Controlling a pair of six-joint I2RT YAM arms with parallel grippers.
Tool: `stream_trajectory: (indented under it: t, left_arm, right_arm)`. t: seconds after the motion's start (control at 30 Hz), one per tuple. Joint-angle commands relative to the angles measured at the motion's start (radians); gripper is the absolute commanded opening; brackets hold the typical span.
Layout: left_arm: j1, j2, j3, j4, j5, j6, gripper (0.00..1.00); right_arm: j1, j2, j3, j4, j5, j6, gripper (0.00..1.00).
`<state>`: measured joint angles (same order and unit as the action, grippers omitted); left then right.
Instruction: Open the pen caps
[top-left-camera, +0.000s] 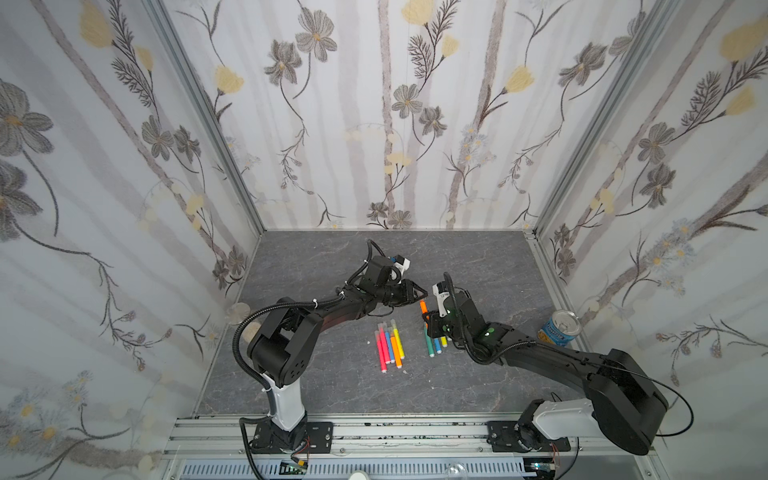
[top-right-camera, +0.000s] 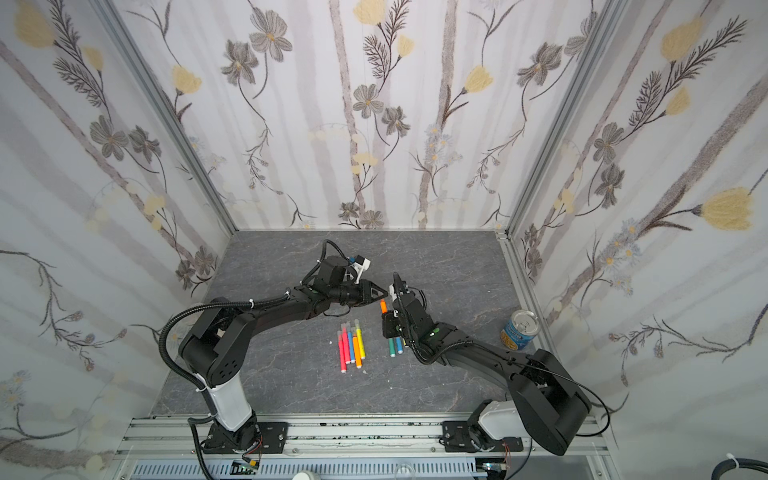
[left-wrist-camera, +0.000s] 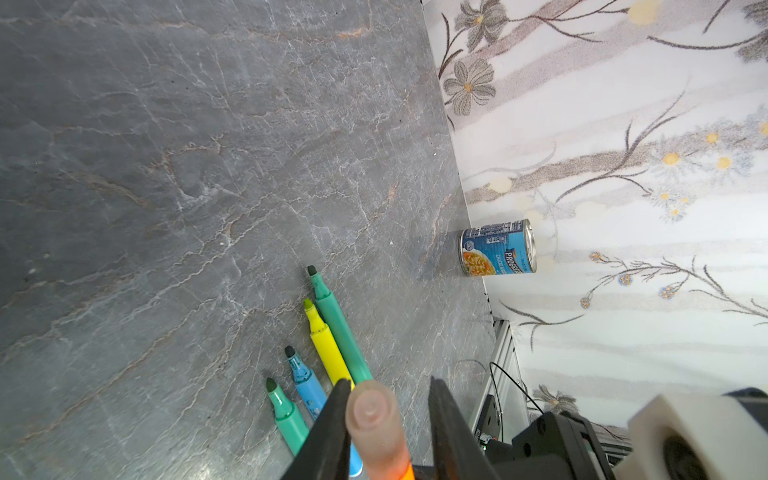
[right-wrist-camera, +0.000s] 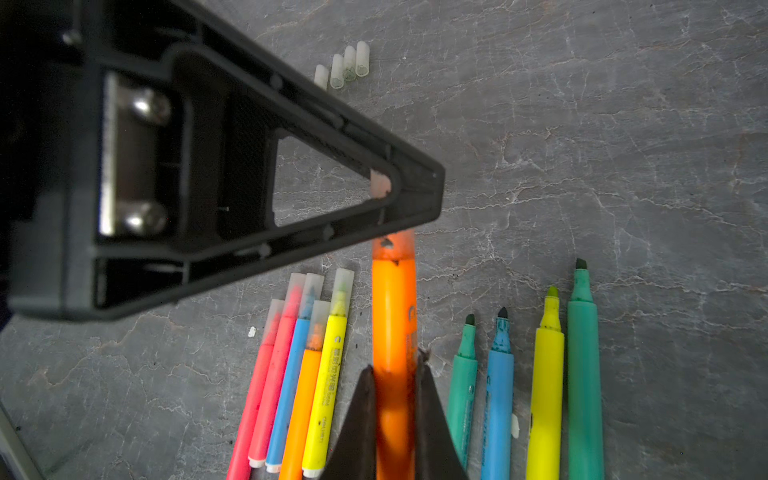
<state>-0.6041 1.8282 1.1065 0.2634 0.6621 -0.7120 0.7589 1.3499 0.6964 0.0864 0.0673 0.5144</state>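
Observation:
My right gripper (right-wrist-camera: 395, 361) is shut on the barrel of an orange pen (right-wrist-camera: 394, 307), held above the table with its capped end pointing at my left gripper (top-left-camera: 424, 294). The left gripper (left-wrist-camera: 388, 382) is open around that pen's translucent cap (left-wrist-camera: 372, 419): one finger touches the cap and a gap shows to the other. Several capped pens (right-wrist-camera: 299, 353) lie side by side on the table. Several uncapped pens (right-wrist-camera: 523, 374) lie on the orange pen's other side. Several loose pen caps (right-wrist-camera: 345, 64) lie in a row beyond the left finger (right-wrist-camera: 249, 166).
A blue soup can (top-left-camera: 561, 328) stands by the right wall. The capped pens (top-left-camera: 388, 345) lie just in front of the two grippers, with the uncapped pens (top-left-camera: 434, 345) partly under my right gripper (top-left-camera: 428, 318). Papered walls close in the grey stone tabletop (top-left-camera: 478, 270).

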Motion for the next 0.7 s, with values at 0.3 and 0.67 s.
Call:
stream_trajectory:
  t: [0.3, 0.67]
  left_arm:
    - [0.0, 0.009, -0.002, 0.075, 0.033, -0.024, 0.16]
    - [0.0, 0.01, -0.002, 0.086, 0.038, -0.029, 0.0]
  right_arm:
    - [-0.001, 0.009, 0.004, 0.041, 0.034, -0.017, 0.0]
    - [-0.001, 0.01, 0.005, 0.039, 0.036, -0.016, 0.22]
